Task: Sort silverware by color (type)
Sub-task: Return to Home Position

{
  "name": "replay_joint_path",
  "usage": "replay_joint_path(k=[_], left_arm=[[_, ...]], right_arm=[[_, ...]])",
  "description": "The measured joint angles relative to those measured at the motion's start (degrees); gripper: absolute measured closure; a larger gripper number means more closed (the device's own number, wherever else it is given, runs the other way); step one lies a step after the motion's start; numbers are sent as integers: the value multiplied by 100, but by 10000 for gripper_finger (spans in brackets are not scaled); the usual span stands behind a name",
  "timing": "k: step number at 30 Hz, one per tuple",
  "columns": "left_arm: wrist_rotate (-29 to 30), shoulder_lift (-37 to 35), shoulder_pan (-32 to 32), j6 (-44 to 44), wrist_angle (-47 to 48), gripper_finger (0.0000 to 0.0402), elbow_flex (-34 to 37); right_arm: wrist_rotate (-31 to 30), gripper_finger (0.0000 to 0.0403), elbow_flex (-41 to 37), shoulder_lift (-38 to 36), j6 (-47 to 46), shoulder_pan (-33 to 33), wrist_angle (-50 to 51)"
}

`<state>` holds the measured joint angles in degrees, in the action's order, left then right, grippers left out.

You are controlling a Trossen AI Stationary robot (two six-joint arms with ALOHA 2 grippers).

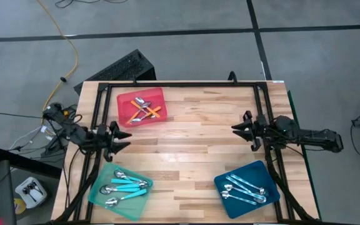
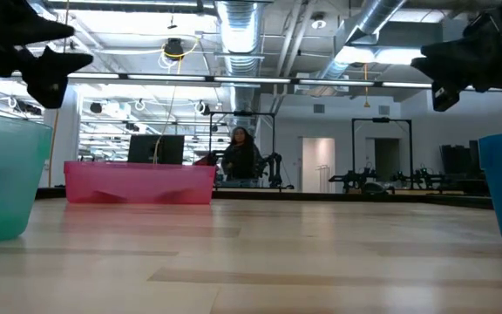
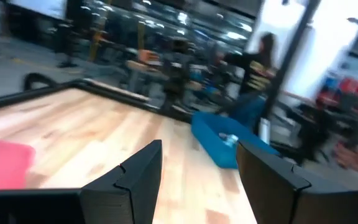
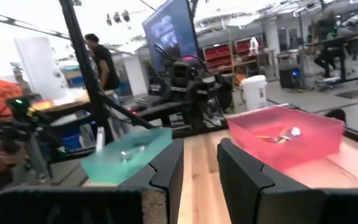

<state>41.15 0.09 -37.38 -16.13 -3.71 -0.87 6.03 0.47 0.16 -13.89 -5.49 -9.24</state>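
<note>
With orange spoons [image 1: 147, 111] in the red tray [image 1: 122, 100], turquoise spoons [image 1: 129, 183] in the mint tray [image 1: 96, 197] and patterned spoons [image 1: 245, 187] in the dark-blue tray [image 1: 255, 170], left pincer [image 1: 127, 139] and right pincer [image 1: 237, 130] hover spread, empty, seemingly done.

Probably a lab: ceiling ducts [image 2: 238, 26], big monitor [image 4: 171, 34].

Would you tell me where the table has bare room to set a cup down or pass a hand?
The widest free stretch of table lies between the left gripper and the right gripper. Also free: the strip between the mint tray and the dark-blue tray, and the stretch right of the red tray. Crowded: inside all three trays, which hold spoons.
</note>
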Motion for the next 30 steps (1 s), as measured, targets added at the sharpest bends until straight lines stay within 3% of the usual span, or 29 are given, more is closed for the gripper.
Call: replay_joint_path(k=[5, 7, 10, 12, 14, 18, 23, 30], left_arm=[[-63, 20, -563, 411, 41, 212, -15], [406, 16, -732, 540, 53, 212, -13], [1575, 29, -835, 704, 33, 212, 24], [1893, 71, -792, 752, 67, 212, 24], [1526, 71, -684, 910, 11, 212, 27], [16, 71, -355, 1055, -120, 212, 29], [-631, 69, 342, 1345, -145, 212, 31], [-2221, 62, 1834, 1396, -79, 212, 33]], right_arm=[[-16, 281, -2, -1, 354, 283, 243], [-51, 281, -3, -1, 544, 377, 236], [-337, 281, -4, -1, 625, 484, 254], [-589, 281, -7, -1, 657, 550, 283], [-768, 281, -7, -1, 754, 602, 290], [-799, 281, -9, -1, 914, 637, 305], [-801, 281, -11, 51, 944, 605, 440], [-799, 281, -11, 240, 1007, 410, 409]])
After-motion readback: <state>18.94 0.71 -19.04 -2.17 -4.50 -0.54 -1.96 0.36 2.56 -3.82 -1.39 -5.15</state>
